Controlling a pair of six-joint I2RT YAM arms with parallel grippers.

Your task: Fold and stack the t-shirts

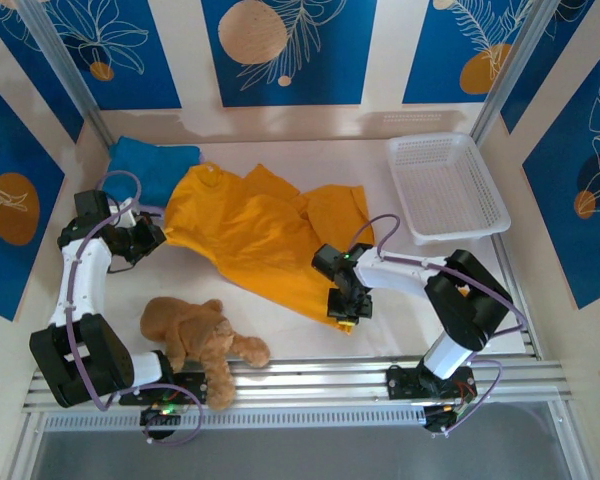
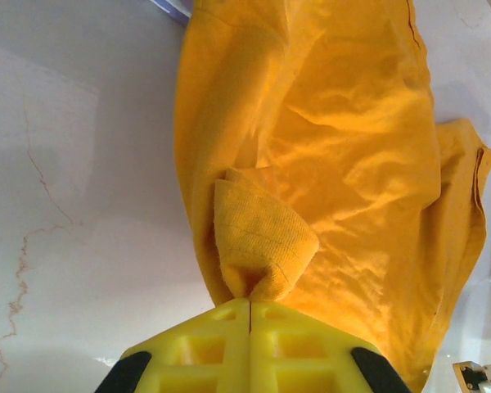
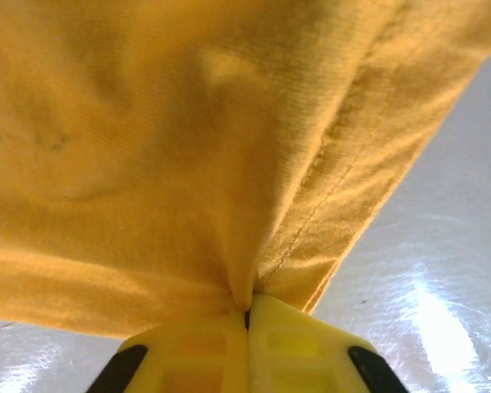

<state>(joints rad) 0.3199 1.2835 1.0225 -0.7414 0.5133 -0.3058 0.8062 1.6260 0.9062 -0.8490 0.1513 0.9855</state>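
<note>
A large mustard-orange t-shirt (image 1: 255, 235) lies crumpled across the middle of the white table. My left gripper (image 1: 158, 236) is at its left edge, shut on a fold of the orange cloth (image 2: 262, 246). My right gripper (image 1: 346, 312) is at the shirt's near right corner, shut on the hem (image 3: 254, 278), with the cloth pinched between its yellow fingertips (image 3: 295, 336). A blue t-shirt (image 1: 152, 165), folded, rests at the back left, partly under the orange one.
A brown plush teddy (image 1: 200, 340) lies near the front edge, between the arm bases. A white plastic basket (image 1: 445, 185) stands at the back right. Bare table shows in front of the basket.
</note>
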